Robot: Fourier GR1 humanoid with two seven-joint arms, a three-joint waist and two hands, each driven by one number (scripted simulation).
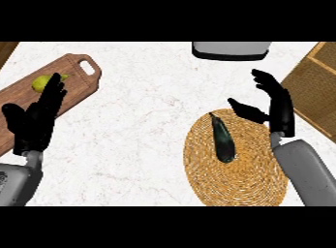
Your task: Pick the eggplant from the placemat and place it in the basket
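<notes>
Purple-black and slender, the eggplant [223, 139] is lying untouched on the round woven placemat [235, 184], a little toward that mat's far side, its stem end pointing away from the robot. Over the placemat's far right edge the right hand [276, 104] is hovering with fingers straight and spread and the thumb jutting toward the eggplant, holding nothing and not touching it. Just beyond the placemat's right edge the wicker basket [310, 92] is waiting. Well away to the placemat's left, the left hand [33, 123] is resting open, fingers up, above a wooden cutting board [76, 87] that is carrying a yellow-green fruit [38, 83]. I am judging this to be the approach, ahead of any grasp. The right hand is needing to come down over the eggplant's middle, curl round it across its length, then lift it and carry it off the placemat's right side into the basket.
</notes>
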